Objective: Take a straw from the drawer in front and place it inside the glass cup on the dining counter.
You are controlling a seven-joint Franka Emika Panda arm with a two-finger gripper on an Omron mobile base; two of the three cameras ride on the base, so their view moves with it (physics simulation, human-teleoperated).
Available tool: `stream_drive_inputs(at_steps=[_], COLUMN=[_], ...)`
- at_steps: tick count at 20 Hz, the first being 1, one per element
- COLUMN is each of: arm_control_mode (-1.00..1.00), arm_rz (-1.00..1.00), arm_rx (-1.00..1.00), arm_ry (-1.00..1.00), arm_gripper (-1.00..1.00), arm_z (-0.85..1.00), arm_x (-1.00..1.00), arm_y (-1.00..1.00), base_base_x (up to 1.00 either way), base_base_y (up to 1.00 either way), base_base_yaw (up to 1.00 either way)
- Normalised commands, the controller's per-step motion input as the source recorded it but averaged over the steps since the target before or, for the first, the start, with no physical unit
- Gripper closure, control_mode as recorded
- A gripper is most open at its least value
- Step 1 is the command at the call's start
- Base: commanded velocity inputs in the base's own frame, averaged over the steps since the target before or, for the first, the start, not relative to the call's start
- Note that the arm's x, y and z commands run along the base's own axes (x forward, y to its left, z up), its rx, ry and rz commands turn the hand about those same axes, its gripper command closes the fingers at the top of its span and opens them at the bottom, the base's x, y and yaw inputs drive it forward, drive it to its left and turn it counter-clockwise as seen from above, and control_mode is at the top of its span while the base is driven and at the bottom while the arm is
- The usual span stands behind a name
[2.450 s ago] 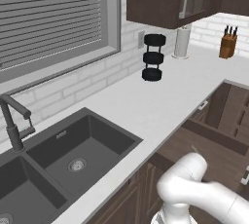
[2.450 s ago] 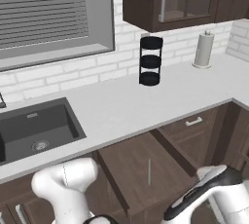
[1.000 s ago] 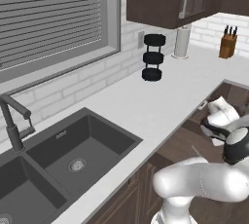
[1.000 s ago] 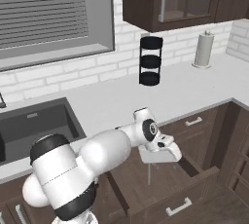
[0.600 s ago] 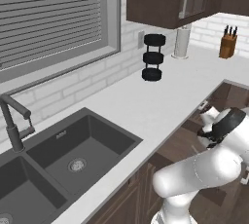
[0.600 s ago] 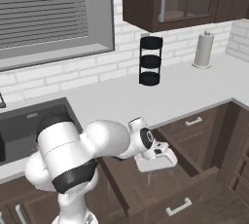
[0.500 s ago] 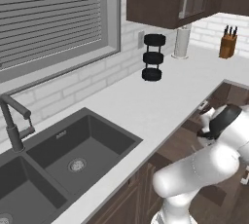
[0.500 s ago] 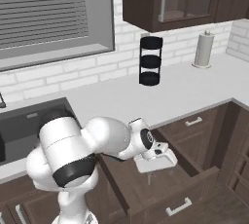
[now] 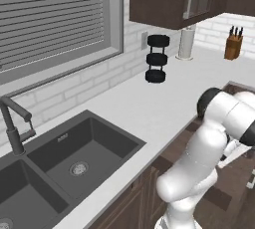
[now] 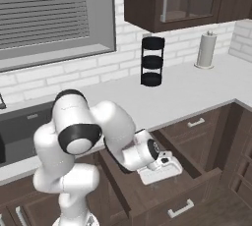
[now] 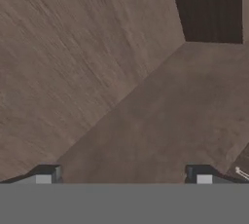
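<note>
End effector [image 10: 160, 171] inside pulled-out drawer [image 10: 197, 190].

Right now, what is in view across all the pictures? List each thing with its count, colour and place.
Shallow dark-brown wooden drawer: one, pulled open below the worktop.
Thin pale whitish straw: one, at the hand view's lower right edge.
White worktop: one, along the brick wall.
Dark double sink: one, set in the worktop.
Dark tap: one, behind the sink.
Black three-tier round rack: one, by the wall.
White paper-towel roll: one, far right.
Brown knife block: one, corner.
White arm's gripper: one, inside the drawer, jaws open.
</note>
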Motion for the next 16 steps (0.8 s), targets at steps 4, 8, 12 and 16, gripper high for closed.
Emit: stream_drive_inputs(at_steps=[4, 8, 12, 16], arm_control_mode=[-1.00, -1.00, -1.00, -1.00], arm_rz=[0.04, 0.00, 0.00, 0.00], arm_rx=[0.11, 0.12, 0.11, 0.12], arm_ry=[0.07, 0.05, 0.06, 0.08], arm_gripper=[-1.00, -1.00, -1.00, -1.00], arm_z=[-0.27, -0.06, 0.00, 0.00], arm_x=[-0.22, -0.33, -0.46, -0.56], arm_y=[-0.40, -0.46, -0.50, -0.52], base_base_x=[0.00, 0.00, 0.00, 0.00], base_base_y=[0.00, 0.00, 0.00, 0.00], base_base_yaw=[0.00, 0.00, 0.00, 0.00])
